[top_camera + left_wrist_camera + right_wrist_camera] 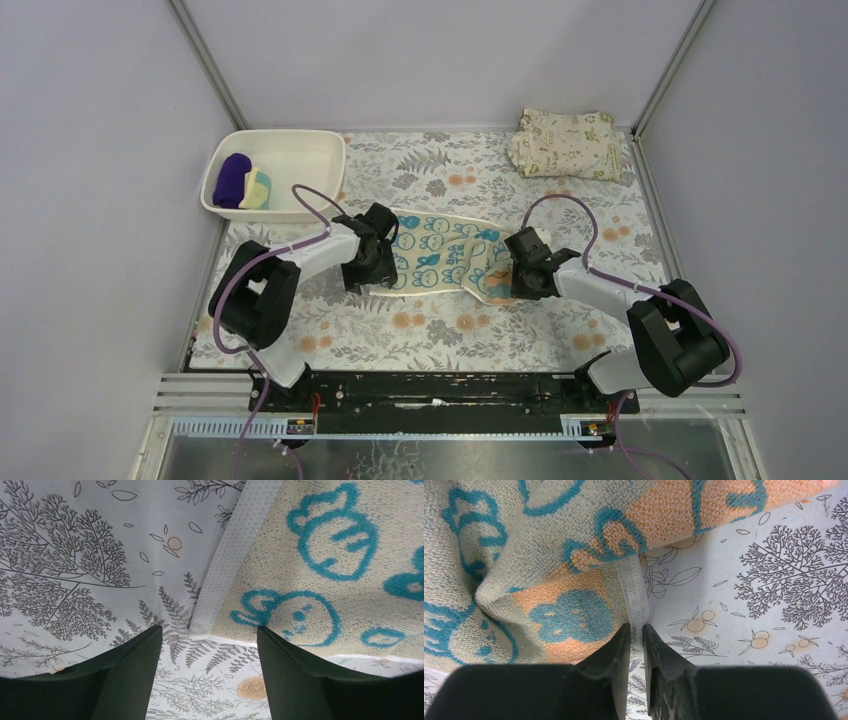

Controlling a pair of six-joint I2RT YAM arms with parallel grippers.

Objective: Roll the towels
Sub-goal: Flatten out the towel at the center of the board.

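Observation:
A pale yellow towel with teal marks (pixel 440 255) lies spread on the table between my two grippers. My left gripper (pixel 383 262) is open at its left end. In the left wrist view the towel's white-hemmed corner (pixel 210 600) lies just ahead of the gap between the fingers (pixel 210 630). My right gripper (pixel 512 268) is shut on the dotted white hem (pixel 633 590) at the towel's right end (pixel 549 555), where the cloth is lifted and bunched, showing an orange-tinted side. A dark purple towel (pixel 232 178) and a pale yellow and teal one (pixel 259 188) lie in the basin.
A white basin (pixel 300 150) stands at the back left of the leaf-printed table cover. A folded beige leaf-printed cloth (pixel 566 143) lies at the back right. Grey walls close in the table on the left, back and right.

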